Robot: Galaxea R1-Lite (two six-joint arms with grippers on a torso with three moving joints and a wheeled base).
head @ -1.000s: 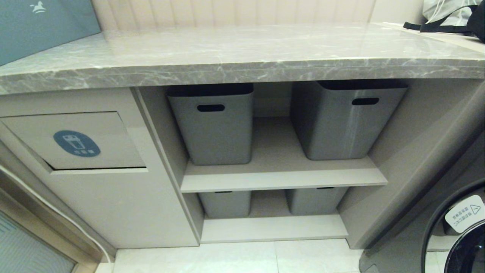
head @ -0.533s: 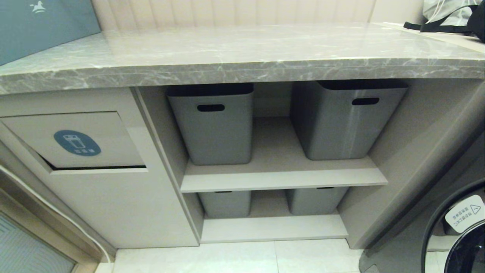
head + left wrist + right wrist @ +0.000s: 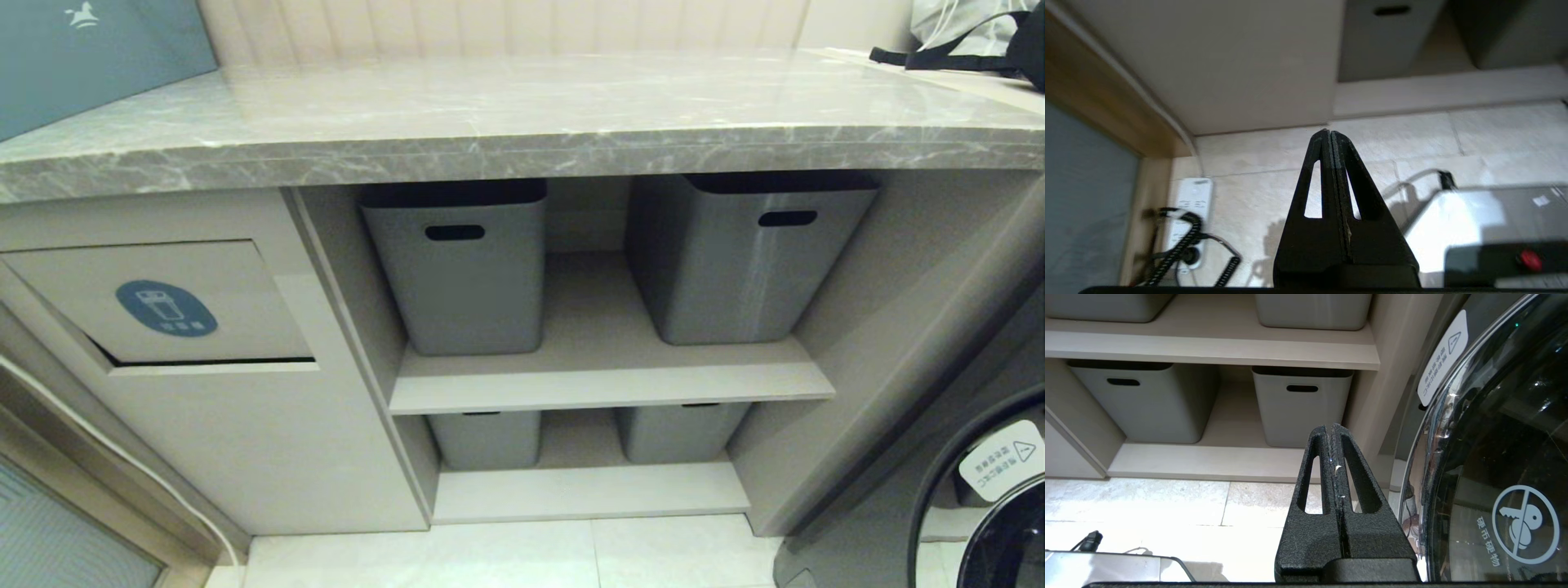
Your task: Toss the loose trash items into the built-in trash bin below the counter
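The bench (image 3: 522,106), a grey marble-look slab, runs across the upper part of the head view. Below it at the left of the frame sits the trash bin (image 3: 245,441), a beige cabinet front whose flap (image 3: 237,282) carries a round blue sticker (image 3: 166,308); a thin dark gap shows along the flap's lower edge. No slipper or brown strip shows in any view. To the right of the bin, in the middle of the frame, four grey tubs stand on two shelves (image 3: 608,384), two on each. A teal bag (image 3: 90,57) leans at the upper left corner, and a washing machine door (image 3: 992,498) fills the lower right corner.

Neither arm appears in the head view. In its own wrist view the left tool (image 3: 1329,134) has its fingers pressed together, holding nothing, above pale floor tiles (image 3: 1494,139) near a white power strip (image 3: 1189,212) at the lower left. The right tool (image 3: 1331,428) is likewise pressed together and empty, in front of the lower shelf tubs (image 3: 1300,404) beside the washing machine door.
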